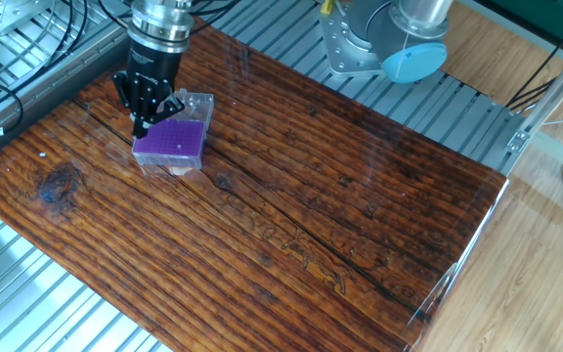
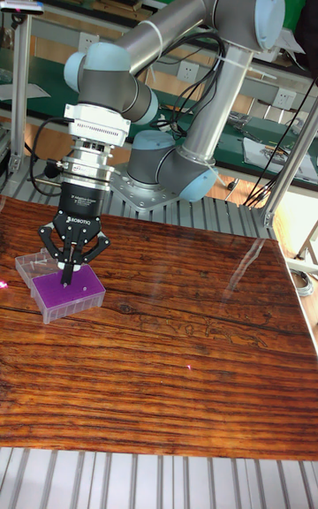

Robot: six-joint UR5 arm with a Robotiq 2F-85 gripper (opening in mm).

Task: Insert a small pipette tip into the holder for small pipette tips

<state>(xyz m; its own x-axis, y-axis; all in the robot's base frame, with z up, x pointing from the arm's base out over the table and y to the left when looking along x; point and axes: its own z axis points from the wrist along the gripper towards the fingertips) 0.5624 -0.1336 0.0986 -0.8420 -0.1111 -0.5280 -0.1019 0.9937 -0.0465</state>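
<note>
The holder for small pipette tips (image 1: 172, 143) (image 2: 69, 292) is a small clear box with a purple, hole-dotted top plate, standing at the far left of the wooden table. My gripper (image 1: 142, 124) (image 2: 67, 278) points down at a slant over the holder's left edge, just above the plate. Its black fingers (image 2: 66, 269) are pressed together into one narrow point. A small pipette tip cannot be made out between them at this size.
The dark wooden tabletop (image 1: 291, 205) lies on a ribbed metal bench. The arm's base (image 1: 389, 44) stands at the back right, and cables (image 1: 27, 39) trail at the back left. A clear lid part (image 2: 28, 259) juts out beside the holder.
</note>
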